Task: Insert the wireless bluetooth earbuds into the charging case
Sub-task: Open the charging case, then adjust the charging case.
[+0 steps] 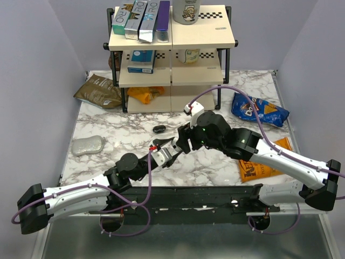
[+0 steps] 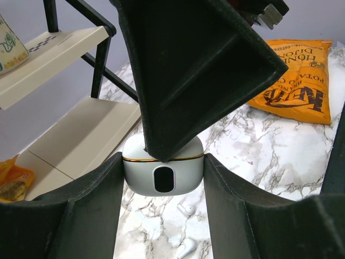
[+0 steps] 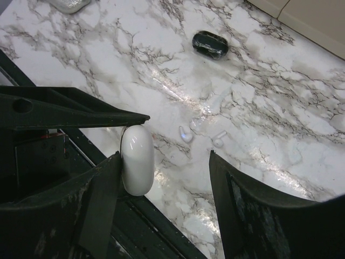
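Observation:
My left gripper (image 2: 163, 181) is shut on a white charging case (image 2: 163, 171) with a gold seam and a dark oval window; its lid is closed. It is held above the marble table. My right gripper (image 3: 164, 162) is open: one finger (image 2: 194, 75) presses on the case lid, the other stands apart. The case also shows in the right wrist view (image 3: 137, 159). Two small white stemmed earbuds (image 2: 186, 208) (image 2: 187, 248) lie loose on the table below the case, seen too in the right wrist view (image 3: 185, 134) (image 3: 218, 139). In the top view the grippers meet mid-table (image 1: 171, 147).
A black oval object (image 1: 159, 128) (image 3: 210, 44) lies behind the grippers. A shelf rack (image 1: 172, 59) stands at the back. A blue chip bag (image 1: 259, 110), an orange chip bag (image 1: 259, 167), a brown bag (image 1: 99, 91) and a grey pouch (image 1: 88, 144) lie around.

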